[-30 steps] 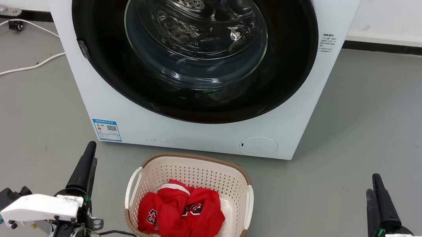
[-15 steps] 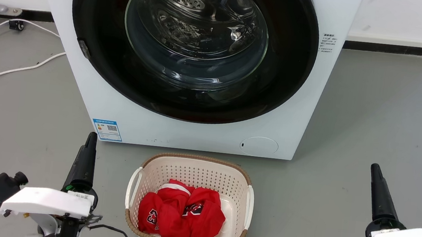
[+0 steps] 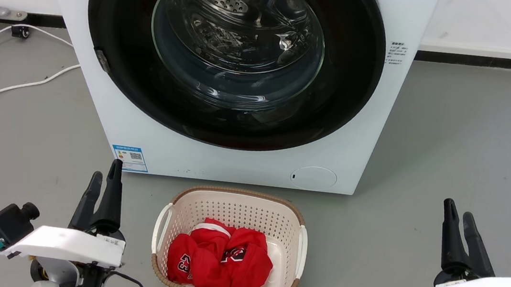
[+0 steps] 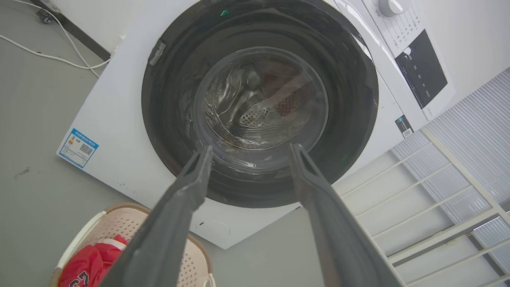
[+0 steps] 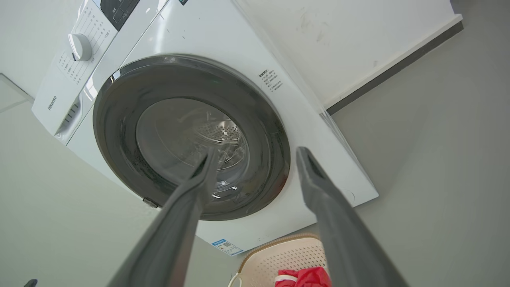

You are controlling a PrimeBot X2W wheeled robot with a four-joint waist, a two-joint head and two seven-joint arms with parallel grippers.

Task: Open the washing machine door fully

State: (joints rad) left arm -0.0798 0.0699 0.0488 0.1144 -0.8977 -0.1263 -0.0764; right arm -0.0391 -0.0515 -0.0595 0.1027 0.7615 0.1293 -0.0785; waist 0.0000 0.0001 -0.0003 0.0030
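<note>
I see the large round glossy black washing machine door [image 3: 234,54] with clear glass centre, closed flat against the white machine front [image 3: 234,162]. My left gripper [image 3: 106,171] and right gripper [image 3: 457,210] are both spread and hold nothing. They stand well apart from the door, on either side of the cream plastic basket [image 3: 236,198] of red clothes [image 3: 223,260].

Bright, sharp — glare on washing machine door [image 3: 234,54]
</note>
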